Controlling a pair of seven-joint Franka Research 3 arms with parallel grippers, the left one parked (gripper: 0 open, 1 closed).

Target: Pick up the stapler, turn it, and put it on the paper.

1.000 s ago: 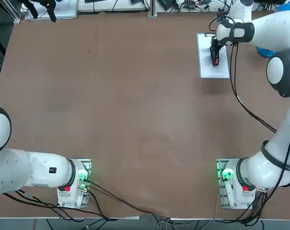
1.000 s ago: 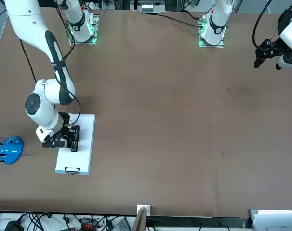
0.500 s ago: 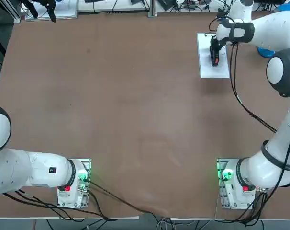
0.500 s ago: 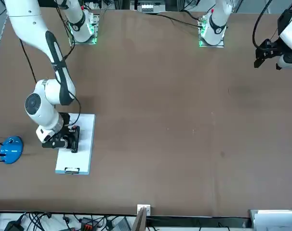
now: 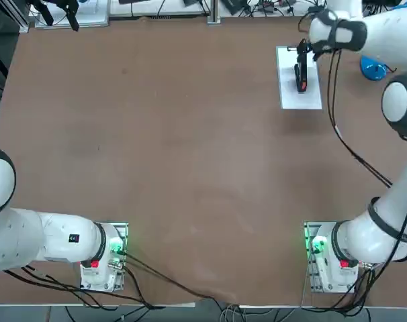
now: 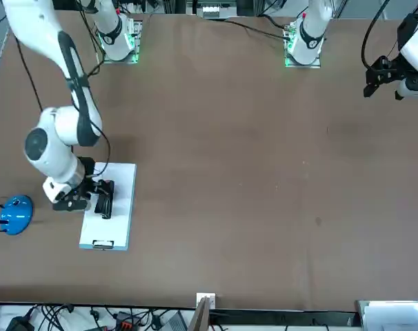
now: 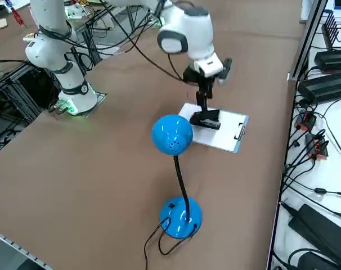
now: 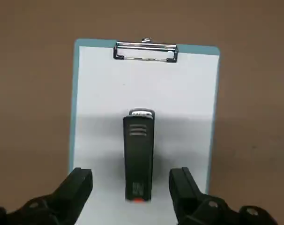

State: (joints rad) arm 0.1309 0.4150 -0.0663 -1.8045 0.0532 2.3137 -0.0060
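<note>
Hovering released above the stapler (image 8: 138,157), the right claw (image 8: 130,187) points down; stapler flat on the paper (image 8: 179,93).

The right hand (image 8: 131,187) has let go and lifted off the stapler (image 8: 138,154).

The stapler (image 8: 138,157) lies lengthwise on the paper (image 8: 179,93), with bare sheet on both long sides. The right gripper (image 8: 132,183) hangs above it, jaws spread wide. A blue lamp (image 7: 173,135) stands near the paper.
</note>
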